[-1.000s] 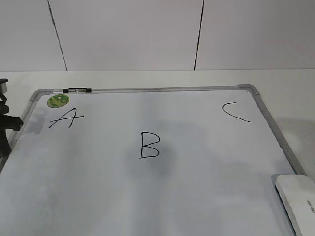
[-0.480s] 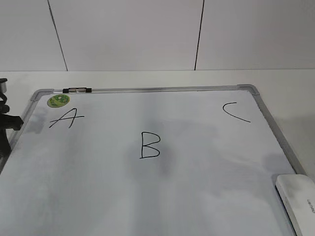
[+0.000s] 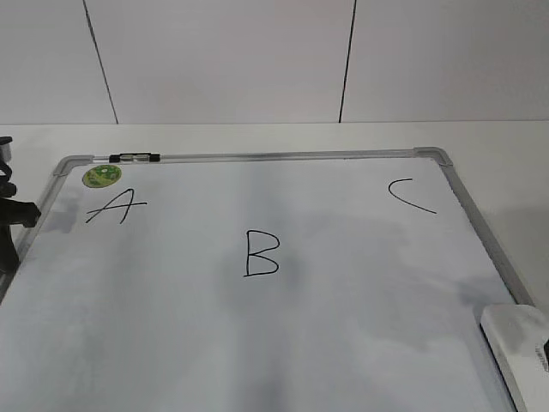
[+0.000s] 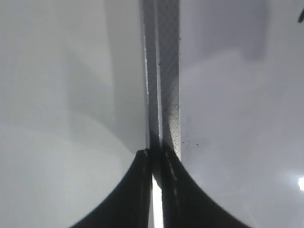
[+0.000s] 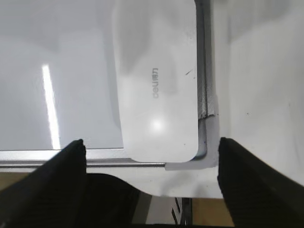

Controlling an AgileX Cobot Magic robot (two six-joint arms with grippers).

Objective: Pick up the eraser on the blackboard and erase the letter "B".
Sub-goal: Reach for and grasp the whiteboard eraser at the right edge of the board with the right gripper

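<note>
I was at the first step, lining up on the eraser (image 5: pixel 156 80), which lay at the lower right of the blackboard (image 3: pixel 283 343), tight against its frame near a corner. My right pincer (image 5: pixel 152 161) stood spread wide, its fingers straddling the eraser from above without touching. Next I judged I must descend and close across its narrow width. The frame crowded one side; the board side lay open. The letter "B" (image 3: pixel 261 253) sat mid-board, open surface around it. My left pincer (image 4: pixel 156 166) was closed over the board's left frame.
</note>
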